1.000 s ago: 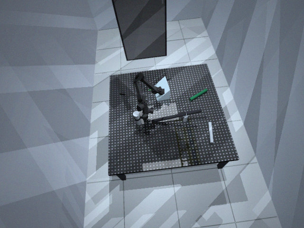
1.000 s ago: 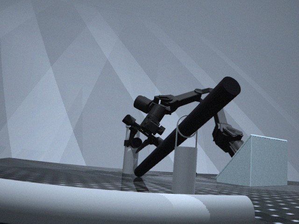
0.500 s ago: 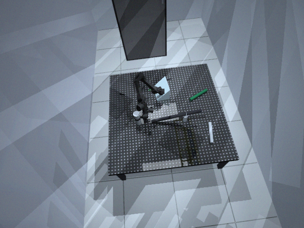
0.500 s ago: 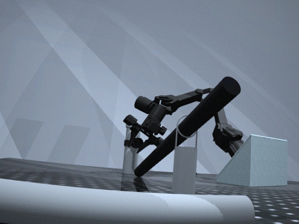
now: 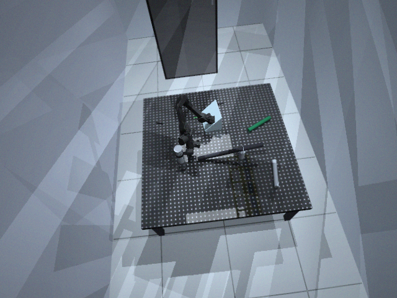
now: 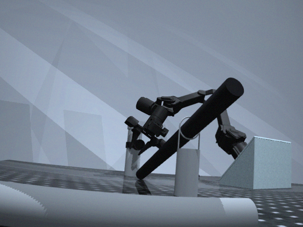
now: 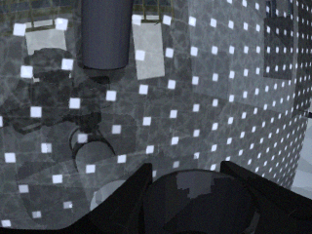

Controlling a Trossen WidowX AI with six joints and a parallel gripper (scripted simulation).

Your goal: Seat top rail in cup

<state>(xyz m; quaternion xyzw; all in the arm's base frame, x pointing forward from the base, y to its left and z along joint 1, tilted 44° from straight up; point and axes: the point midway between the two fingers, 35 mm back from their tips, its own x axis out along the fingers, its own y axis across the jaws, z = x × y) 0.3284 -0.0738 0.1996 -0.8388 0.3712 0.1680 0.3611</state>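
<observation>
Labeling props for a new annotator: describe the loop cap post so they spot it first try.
Start from the long dark rail lying across the middle of the perforated table. Toward its right end it passes through a thin wire ring on top of a short pale post, the loop cap post. The taller pale post at the rail's other end, beside the pincer, has no ring.

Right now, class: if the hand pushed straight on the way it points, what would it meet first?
Shut on the dark rail-end cup, the hand points down at the perforated table top; that probably comes next. The rail lies off to one side.
</observation>
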